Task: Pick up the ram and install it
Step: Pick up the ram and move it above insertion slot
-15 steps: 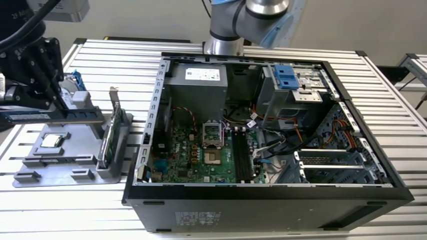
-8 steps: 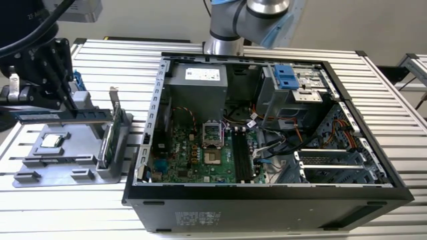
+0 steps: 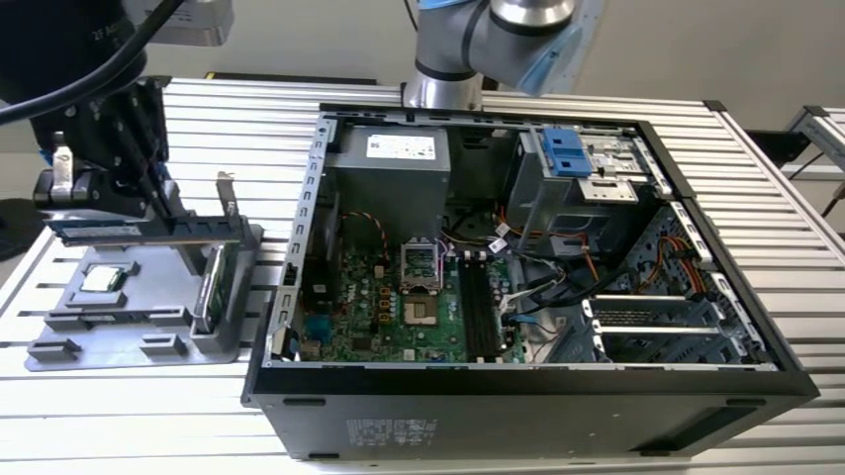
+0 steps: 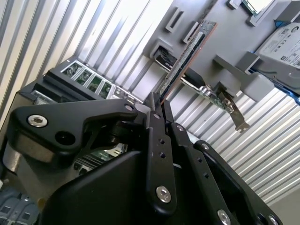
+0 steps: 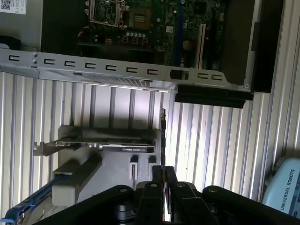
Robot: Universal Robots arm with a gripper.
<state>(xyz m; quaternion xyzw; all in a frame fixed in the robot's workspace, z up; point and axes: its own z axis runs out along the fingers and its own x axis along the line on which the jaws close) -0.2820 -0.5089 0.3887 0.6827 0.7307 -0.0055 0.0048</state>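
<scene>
My gripper hangs over the grey parts holder at the exterior view's left, shut on the middle of the ram. The ram is a long thin stick held level just above the holder. In both wrist views it shows edge-on, reaching straight out from the closed fingertips: ram and gripper, ram and gripper. The black motherboard slots lie inside the open computer case, well off to the exterior view's right of the gripper.
A green card with a metal bracket stands in the holder under the ram, and also appears as the green card. A processor chip lies on the holder. A silver drive rests beside it. The case wall rises between holder and motherboard.
</scene>
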